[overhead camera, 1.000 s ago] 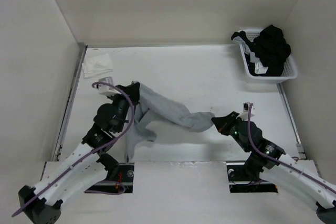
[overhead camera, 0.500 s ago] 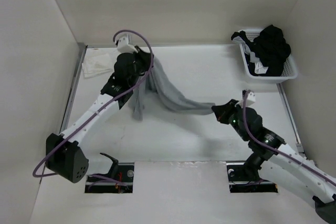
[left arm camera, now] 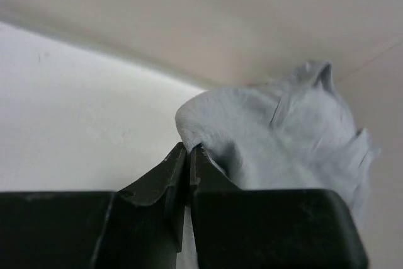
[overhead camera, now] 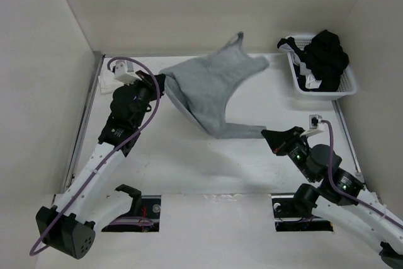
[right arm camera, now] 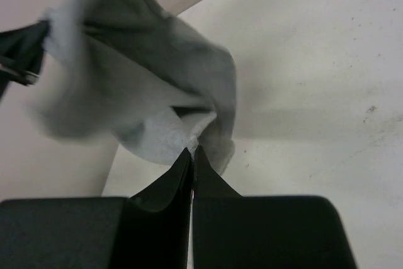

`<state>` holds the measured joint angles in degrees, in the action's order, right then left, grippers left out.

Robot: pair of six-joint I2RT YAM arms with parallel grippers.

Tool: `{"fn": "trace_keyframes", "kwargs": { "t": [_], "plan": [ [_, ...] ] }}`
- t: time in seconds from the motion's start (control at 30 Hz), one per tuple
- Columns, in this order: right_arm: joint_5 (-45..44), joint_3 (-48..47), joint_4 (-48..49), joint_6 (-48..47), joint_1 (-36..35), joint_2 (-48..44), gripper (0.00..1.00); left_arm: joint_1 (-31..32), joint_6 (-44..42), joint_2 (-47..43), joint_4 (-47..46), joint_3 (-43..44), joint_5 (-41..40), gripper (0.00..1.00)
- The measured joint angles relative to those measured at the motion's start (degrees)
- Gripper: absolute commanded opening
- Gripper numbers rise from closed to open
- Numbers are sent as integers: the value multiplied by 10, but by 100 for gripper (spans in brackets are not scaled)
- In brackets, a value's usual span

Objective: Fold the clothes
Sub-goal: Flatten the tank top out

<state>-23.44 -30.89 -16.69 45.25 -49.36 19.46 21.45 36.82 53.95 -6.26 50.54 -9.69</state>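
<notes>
**Grey top shaken out of a twist into a spread sheet**

A second ago the grey top [overhead camera: 211, 89] hung as a twisted band between the two arms, low over the near part of the table [overhead camera: 252, 168]. Since then the left arm has moved a little toward the back and the fabric has billowed open. It now spreads between the arms toward the back wall, with one shoulder strap flicked up against the wall.

The left gripper [overhead camera: 162, 84] is pinched shut on an edge at the top's left side. The right gripper [overhead camera: 267, 135] is clamped on a corner at its near right.

I read this as the shake-out before laying the top flat, and no fold has been made yet.

It is unclear how much of the cloth is in the air and how much rests on the table. The right wrist view is smeared by motion, and neither wrist view shows which hem or armhole is pinched. The basket [overhead camera: 349, 83] of dark garments [overhead camera: 324, 55] sits well apart at the far right
</notes>
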Motion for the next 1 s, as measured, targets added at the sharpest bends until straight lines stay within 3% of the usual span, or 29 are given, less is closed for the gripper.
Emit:
{"fn": "trace_keyframes", "kwargs": {
  "t": [0.27, 0.5, 0.77, 1.0],
  "plan": [
    [-28, 9, -41, 16, -33, 7, 0, 35, -4, 12, 56, -10, -28, 1],
    [30, 11, -24, -13, 72, 98, 0, 118, -33, 89, 49, 35, -111, 1],
    [85, -8, -22, -26, 85, 42, 0, 135, -71, -34, 74, 64, -186, 1],
    [89, -25, -52, -23, 13, -20, 0, 164, -84, -118, 99, 65, -197, 3]
  ]
}}
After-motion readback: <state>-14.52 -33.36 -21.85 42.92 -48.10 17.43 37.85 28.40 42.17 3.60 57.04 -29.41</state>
